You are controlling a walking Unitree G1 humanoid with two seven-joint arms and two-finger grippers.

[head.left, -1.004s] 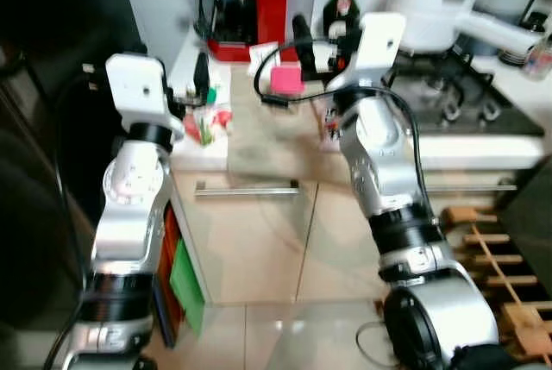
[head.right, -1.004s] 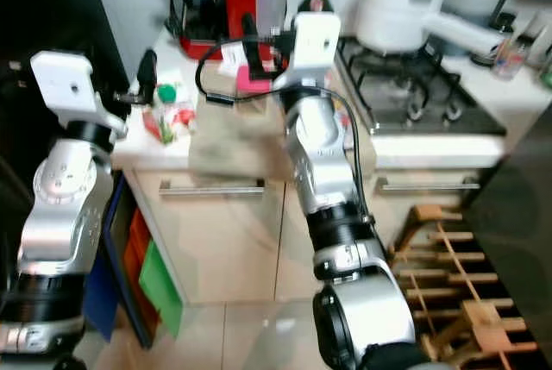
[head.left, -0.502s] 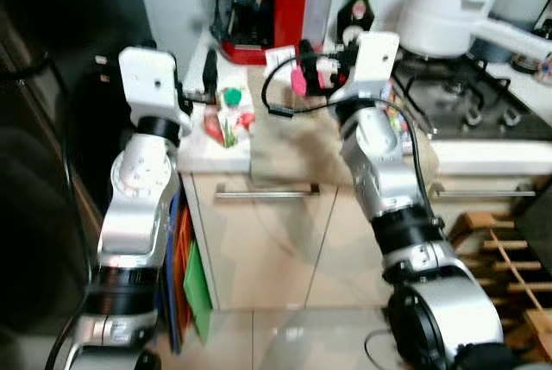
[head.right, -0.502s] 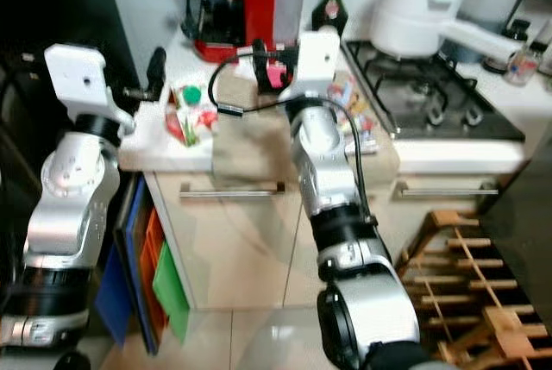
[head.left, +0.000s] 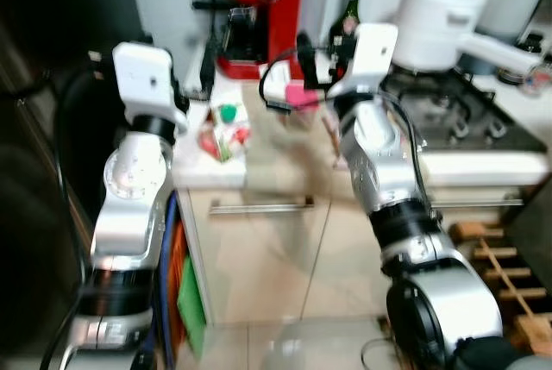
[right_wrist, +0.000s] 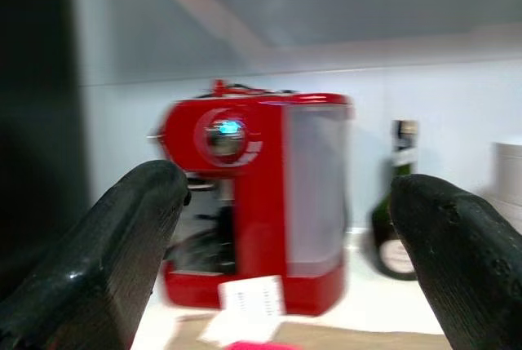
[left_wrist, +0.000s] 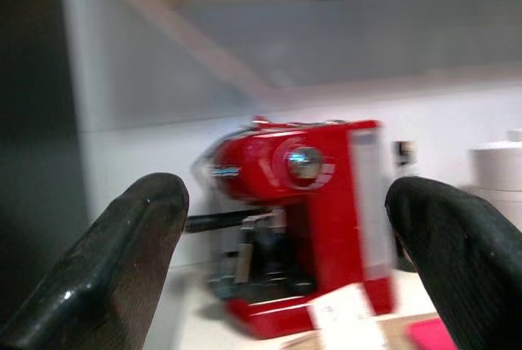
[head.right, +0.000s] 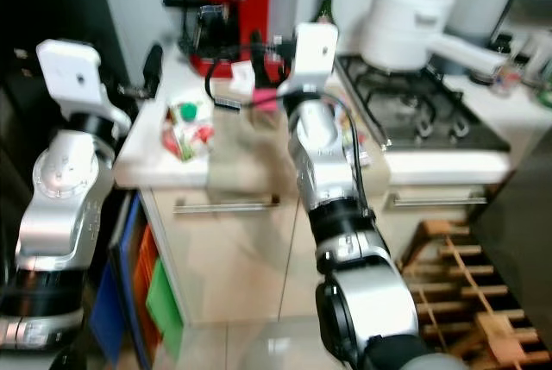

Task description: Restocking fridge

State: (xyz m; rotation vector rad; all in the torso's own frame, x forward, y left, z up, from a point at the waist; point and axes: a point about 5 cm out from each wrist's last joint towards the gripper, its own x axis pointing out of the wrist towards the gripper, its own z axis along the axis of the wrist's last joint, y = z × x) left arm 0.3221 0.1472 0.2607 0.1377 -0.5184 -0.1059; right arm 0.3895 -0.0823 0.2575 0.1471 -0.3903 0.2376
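**Lining up on the tabletop before the first pick**

I have both arms raised in front of the kitchen tabletop, and I judge this to be the approach step: nothing is held yet. The left gripper has its fingers spread wide with nothing between them, and the right gripper is spread the same way; both wrist views look past the fingers at the red coffee machine at the far edge. A dark bottle stands just right of it.

The likeliest thing to restock is the small carton with the green cap, standing near the left end of the tabletop, close to the left arm. The pictures are blurred (the head camera is smeared), so I can only say it appears upright, cap on top, long axis running roughly vertically. A pink item sits further back by the right gripper, and some small packets lie right of centre; a white pot rests on the hob.

Next, I think the left gripper must come down over the carton and close across its narrow sides.
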